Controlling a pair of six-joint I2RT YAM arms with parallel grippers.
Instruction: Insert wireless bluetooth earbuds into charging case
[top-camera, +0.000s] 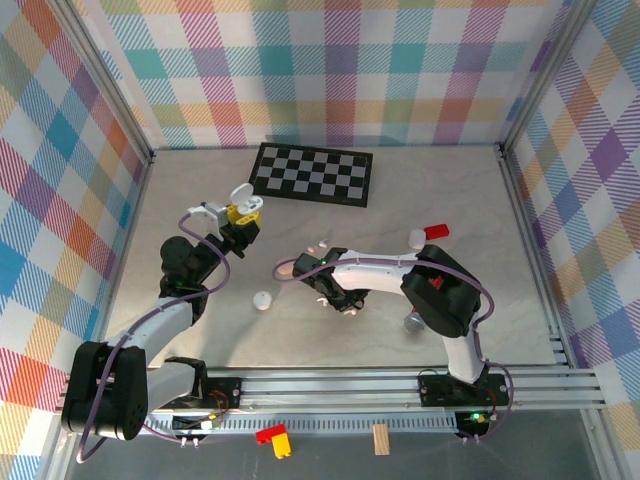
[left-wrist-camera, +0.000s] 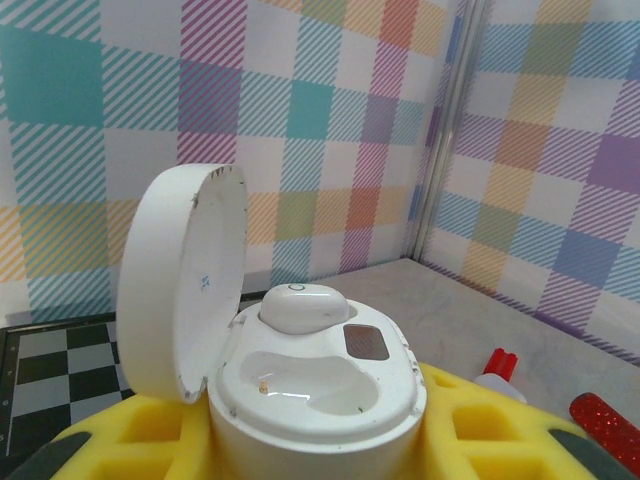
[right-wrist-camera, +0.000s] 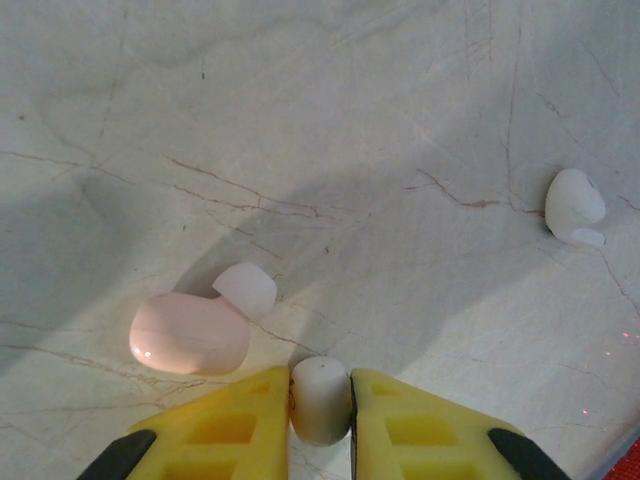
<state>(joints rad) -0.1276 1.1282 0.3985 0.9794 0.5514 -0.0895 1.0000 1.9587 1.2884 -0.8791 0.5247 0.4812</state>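
White and tiny, one earbud (right-wrist-camera: 320, 408) is pinched between the yellow pads of the right end effector (right-wrist-camera: 320, 382), low over the bench (right-wrist-camera: 400, 120); the grip looks suited to lifting it. The left end effector (left-wrist-camera: 315, 445) clamps the charging case (left-wrist-camera: 395, 385) upright with its lid (left-wrist-camera: 180, 280) swung back, so the empty socket (left-wrist-camera: 300, 385) faces up beside a seated earbud (left-wrist-camera: 300, 305). A pink lump (right-wrist-camera: 190, 333) and a loose earbud (right-wrist-camera: 573, 207) lie nearby.

My right fingers (right-wrist-camera: 235, 420) hide the flanks of the white earbud (right-wrist-camera: 320, 395); the charging case (left-wrist-camera: 320, 400) loses its base below the picture's edge, between my left fingers (left-wrist-camera: 130, 440).
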